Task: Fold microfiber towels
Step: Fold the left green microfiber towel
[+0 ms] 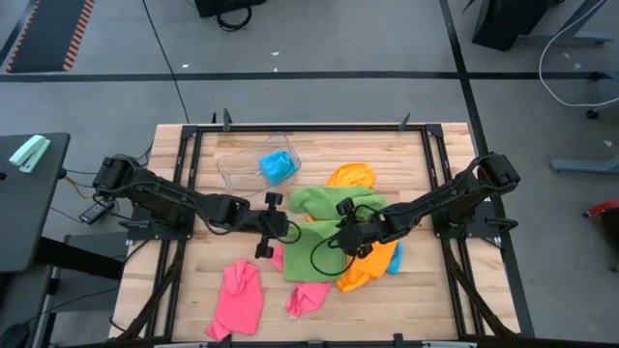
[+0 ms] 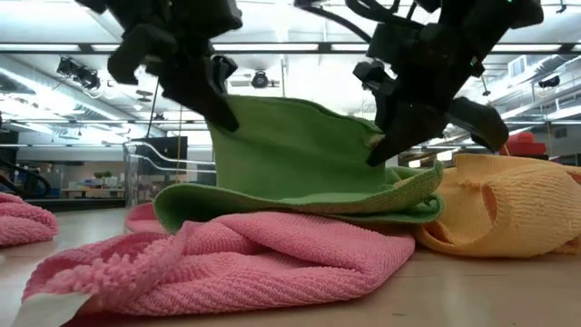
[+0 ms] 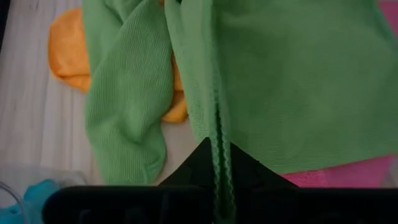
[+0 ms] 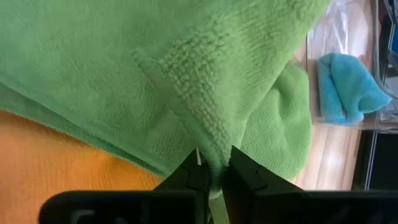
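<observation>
Green towel (image 1: 314, 246), mid-table, lifted by two edges: left gripper (image 1: 274, 230) pinched shut on its left hem, right gripper (image 1: 345, 235) clamped on the right. Pink towel (image 2: 263, 259) beneath; orange towel (image 2: 504, 204) beside right gripper.

Bright even overhead light; ceiling strip lamps (image 2: 272, 47) glare in my low view; my wrist views soft, nearest cloth blurred.
</observation>
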Controlling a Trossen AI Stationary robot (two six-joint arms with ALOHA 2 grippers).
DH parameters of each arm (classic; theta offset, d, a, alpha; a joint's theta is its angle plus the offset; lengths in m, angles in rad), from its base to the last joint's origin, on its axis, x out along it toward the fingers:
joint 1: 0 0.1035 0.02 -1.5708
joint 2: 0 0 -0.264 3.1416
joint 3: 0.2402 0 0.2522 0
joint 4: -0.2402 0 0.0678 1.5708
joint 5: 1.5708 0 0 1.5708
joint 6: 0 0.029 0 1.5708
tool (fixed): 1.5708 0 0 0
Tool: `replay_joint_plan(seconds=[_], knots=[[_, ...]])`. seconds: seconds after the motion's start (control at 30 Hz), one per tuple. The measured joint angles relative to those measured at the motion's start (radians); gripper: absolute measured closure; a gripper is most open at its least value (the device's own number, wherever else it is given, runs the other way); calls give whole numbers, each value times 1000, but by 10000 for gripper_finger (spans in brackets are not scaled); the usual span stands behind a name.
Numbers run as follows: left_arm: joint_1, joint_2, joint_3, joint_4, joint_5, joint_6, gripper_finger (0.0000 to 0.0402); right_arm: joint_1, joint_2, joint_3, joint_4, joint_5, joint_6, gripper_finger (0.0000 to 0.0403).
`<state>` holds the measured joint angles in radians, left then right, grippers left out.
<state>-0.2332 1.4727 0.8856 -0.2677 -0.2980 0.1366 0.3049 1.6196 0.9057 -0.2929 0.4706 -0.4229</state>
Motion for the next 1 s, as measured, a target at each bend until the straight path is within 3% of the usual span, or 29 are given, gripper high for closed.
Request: replay_joint_plan(seconds=[0.2, 0.37, 0.53, 0.77, 1.0], knots=[[6, 0, -25, 33, -7, 12, 393, -1, 0, -23, 34, -25, -24, 366], [7, 0, -26, 31, -7, 14, 371, -1, 0, -25, 42, -72, -34, 366], [6, 3, -25, 33, 56, 4, 372, -1, 0, -25, 30, -84, -53, 366], [-18, 91, -24, 39, 64, -13, 390, -2, 1, -31, 23, -101, -83, 366], [-19, 160, -24, 92, 65, -12, 371, -31, 1, -31, -7, -133, -85, 366]])
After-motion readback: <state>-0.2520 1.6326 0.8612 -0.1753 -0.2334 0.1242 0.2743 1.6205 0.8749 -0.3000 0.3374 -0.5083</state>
